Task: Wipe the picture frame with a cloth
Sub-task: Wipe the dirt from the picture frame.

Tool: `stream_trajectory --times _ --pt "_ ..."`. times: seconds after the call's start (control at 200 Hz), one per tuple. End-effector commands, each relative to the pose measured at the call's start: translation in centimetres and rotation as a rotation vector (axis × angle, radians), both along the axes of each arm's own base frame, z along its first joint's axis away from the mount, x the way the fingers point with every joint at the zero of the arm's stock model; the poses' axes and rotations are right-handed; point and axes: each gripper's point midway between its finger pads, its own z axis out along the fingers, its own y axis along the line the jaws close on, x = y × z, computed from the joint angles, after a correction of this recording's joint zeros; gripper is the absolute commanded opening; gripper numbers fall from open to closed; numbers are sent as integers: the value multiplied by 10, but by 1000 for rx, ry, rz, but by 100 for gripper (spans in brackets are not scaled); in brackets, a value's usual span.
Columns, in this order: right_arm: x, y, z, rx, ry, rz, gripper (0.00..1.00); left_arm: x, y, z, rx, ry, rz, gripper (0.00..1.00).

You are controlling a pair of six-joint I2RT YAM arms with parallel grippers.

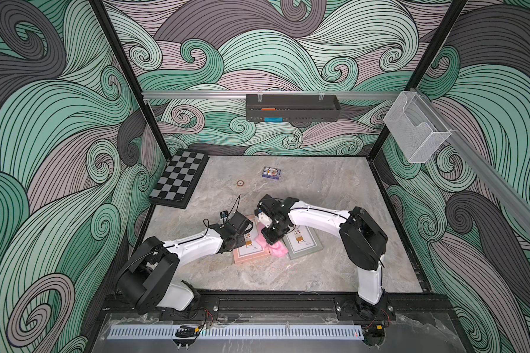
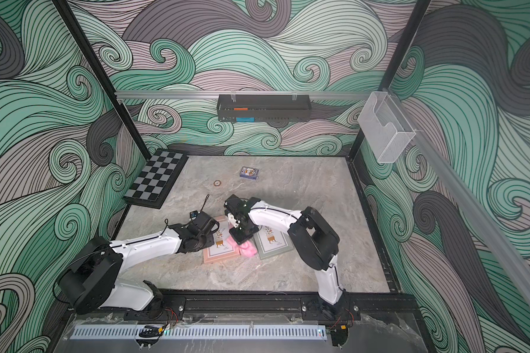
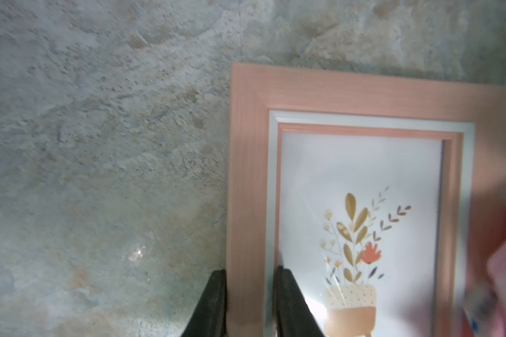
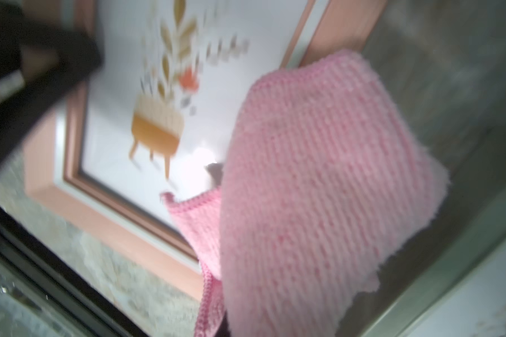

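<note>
The left gripper (image 3: 250, 291) is clamping the side rail of the pink picture frame (image 3: 362, 90), which is lying flat on the table (image 1: 318, 189) just beside a grey-green frame (image 1: 308, 246); the right gripper (image 1: 271, 235) is pinching the cloth (image 4: 304, 175), draping it over the glass at the frame's edge; the cloth is looking soft and floppy, best taken by a bunched fold; the frame is looking stiff and light, its glass slick and fragile, best held by the rail.

You cannot see the fingertips of the right gripper (image 1: 271, 240): the soft pink knitted cloth (image 4: 319, 189) buries them in the blurred wrist view. In both top views the white left arm (image 1: 196, 244) covers part of the salmon-pink wooden picture frame (image 1: 251, 256), mid-picture.
</note>
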Motion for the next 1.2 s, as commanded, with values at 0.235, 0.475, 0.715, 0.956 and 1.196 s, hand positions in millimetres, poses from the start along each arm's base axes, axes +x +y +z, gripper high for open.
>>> stream_trajectory --times 0.235,0.475,0.715,0.956,1.196 --pt "30 34 -14 87 80 20 0 -19 10 -13 1 61 29 4" --pt "-65 4 1 98 100 42 0 -4 4 -3 5 23 16 4" --pt "-74 -10 13 74 31 46 0 -2 -2 -10 1 47 5 4" --pt "-5 55 -2 110 -8 62 0 -10 -9 -10 -68 61 19 4" --pt "62 81 -16 87 -166 4 0 -13 -14 -11 -90 66 14 4"
